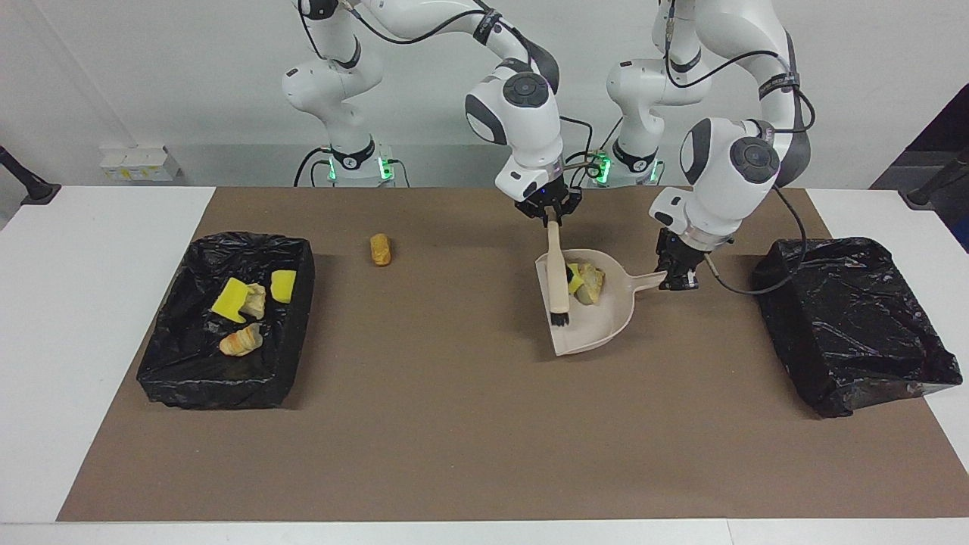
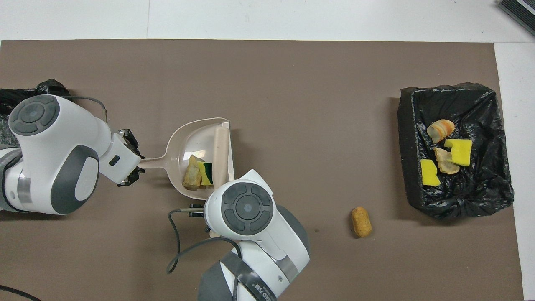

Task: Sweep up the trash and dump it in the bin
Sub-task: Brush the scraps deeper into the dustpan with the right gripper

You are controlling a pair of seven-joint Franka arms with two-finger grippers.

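Note:
My left gripper (image 1: 676, 281) is shut on the handle of the beige dustpan (image 1: 598, 329), which is over the mat near the black bin (image 1: 855, 318) at the left arm's end. In the pan lie two pieces of trash, a yellow sponge wedge (image 1: 573, 278) and a pale lump (image 1: 592, 284). My right gripper (image 1: 553, 218) is shut on the beige brush (image 1: 559, 284), whose bristles sit inside the pan's mouth. From overhead, the brush (image 2: 220, 146) lies along the pan's (image 2: 188, 138) lip beside the sponge (image 2: 205, 173) and lump (image 2: 192, 177). An orange-brown piece (image 1: 380, 249) lies alone on the mat.
A second black bin (image 1: 212, 390) at the right arm's end holds several scraps, yellow wedges and pale lumps. Overhead, the lone orange-brown piece (image 2: 361, 222) lies nearer to the robots than that bin (image 2: 403, 142). A brown mat (image 1: 469, 439) covers the table.

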